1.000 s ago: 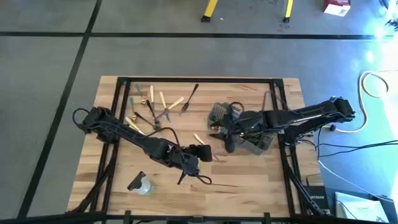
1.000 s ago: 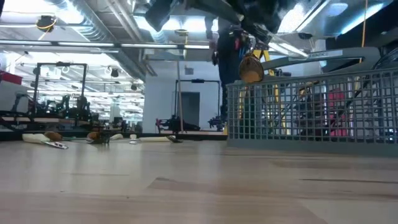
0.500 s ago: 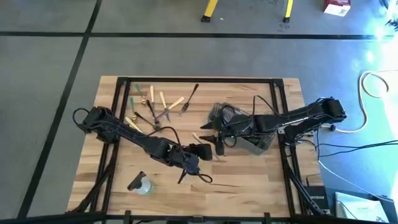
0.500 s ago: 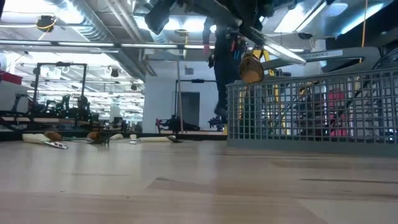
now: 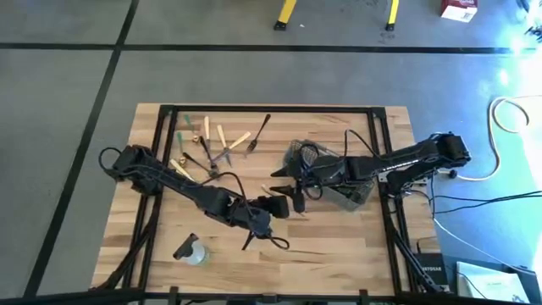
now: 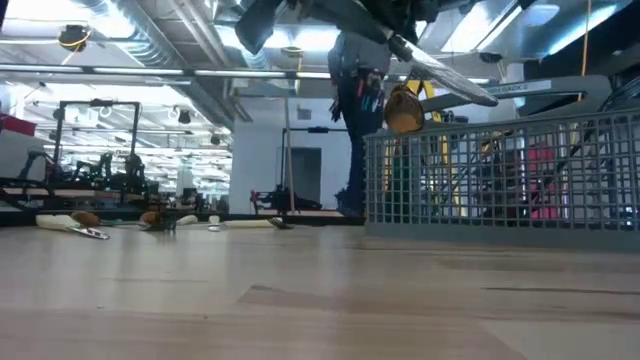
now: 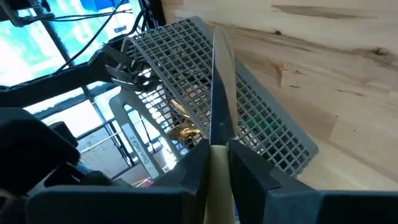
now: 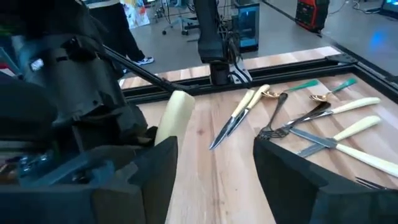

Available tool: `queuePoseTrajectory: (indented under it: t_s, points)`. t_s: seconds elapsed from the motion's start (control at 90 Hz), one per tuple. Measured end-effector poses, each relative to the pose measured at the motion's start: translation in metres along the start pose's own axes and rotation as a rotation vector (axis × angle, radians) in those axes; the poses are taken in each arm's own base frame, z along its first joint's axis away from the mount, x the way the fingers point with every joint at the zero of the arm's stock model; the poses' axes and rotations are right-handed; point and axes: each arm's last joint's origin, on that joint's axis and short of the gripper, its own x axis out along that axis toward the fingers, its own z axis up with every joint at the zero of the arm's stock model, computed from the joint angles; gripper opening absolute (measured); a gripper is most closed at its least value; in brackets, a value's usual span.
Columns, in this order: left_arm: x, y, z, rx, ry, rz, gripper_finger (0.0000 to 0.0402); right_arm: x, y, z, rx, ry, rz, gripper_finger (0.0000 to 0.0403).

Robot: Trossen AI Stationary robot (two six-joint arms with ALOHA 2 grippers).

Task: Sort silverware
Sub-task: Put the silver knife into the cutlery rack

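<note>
With the left pincer pulled away from the mesh basket (image 7: 273, 134) over the last few seconds, the right pincer (image 8: 214, 174) now faces the left pincer (image 7: 217, 168) at mid-desk (image 5: 339, 246), fingers spread and empty; this suggests a handover is due; the left pincer clamps the pale handle of a knife (image 7: 221, 93); its long axis runs straight out from the fingers, blade tip toward the basket; remaining silverware (image 5: 216, 144) lies at the far left

Overhead ceiling strip lights (image 6: 215, 38) give you bright, even light, with blown-out glare at 1 o'clock in the low view. The table (image 5: 339, 237) shows only soft shadows under the arms. Your left wrist view is overexposed blue-white at 10 o'clock; near foregrounds are blurred.
</note>
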Motion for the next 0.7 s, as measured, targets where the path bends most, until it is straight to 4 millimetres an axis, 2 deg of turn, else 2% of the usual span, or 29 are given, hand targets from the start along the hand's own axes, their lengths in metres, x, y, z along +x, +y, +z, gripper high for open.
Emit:
queuePoseTrajectory:
  t_s: [0.289, 0.433, 0.7]
  points:
    - [0.004, -0.006, -0.001, 0.014, 0.010, -0.049, 0.0040, -0.005, 0.005, 0.009, -0.001, -0.037, 0.139, 0.0195]
    - [0.005, -0.008, 0.002, 0.032, 0.002, -0.054, 0.0040, 0.002, -0.005, -0.001, -0.013, 0.031, 0.061, 0.0195]
    - [0.001, -0.006, 0.008, 0.059, -0.009, -0.024, 0.0040, 0.011, -0.006, 0.006, -0.005, 0.037, 0.197, 0.0195]
